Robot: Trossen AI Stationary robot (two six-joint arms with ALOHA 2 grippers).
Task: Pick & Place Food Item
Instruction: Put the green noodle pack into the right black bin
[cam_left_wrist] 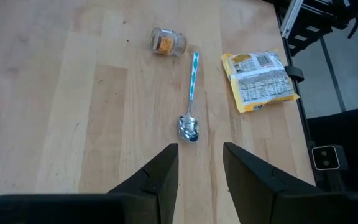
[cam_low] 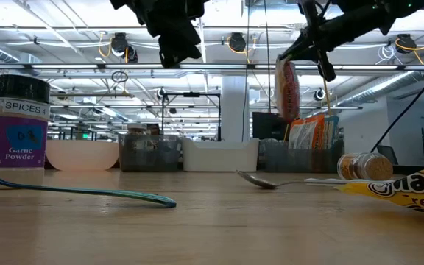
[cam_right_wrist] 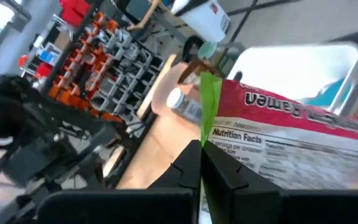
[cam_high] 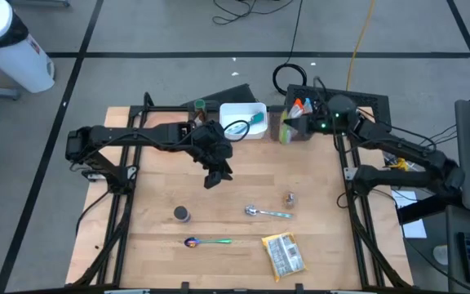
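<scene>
My right gripper (cam_right_wrist: 201, 163) is pressed together on the top edge of a red ramen packet (cam_right_wrist: 291, 149), pinching it so that it hangs upright over the dark bin (cam_high: 299, 131) at the far right of the table (cam_high: 161, 196). I judge this edge hold lets the packet hang plumb and drop clear of the bin walls and the packets standing inside. In the low view the packet (cam_low: 287, 90) hangs well above the bin row, so I judge it is either just lifted or about to be lowered; which one cannot be told. My left gripper (cam_left_wrist: 199, 177) hovers above the table centre with its fingers spread and nothing between them, aimed toward the teal-handled spoon (cam_left_wrist: 191, 99) below. A small spice jar (cam_left_wrist: 165, 42) lies beyond the spoon and a yellow food packet (cam_left_wrist: 258, 79) in front of it; a garlic powder jar (cam_low: 22, 124) and a second spoon (cam_high: 206, 242) sit at the near left. The white tray (cam_high: 243, 120) stands left of the bin. The bin's contents are hard to make out, and the ramen packet's lower end is cut off in the right wrist view.
</scene>
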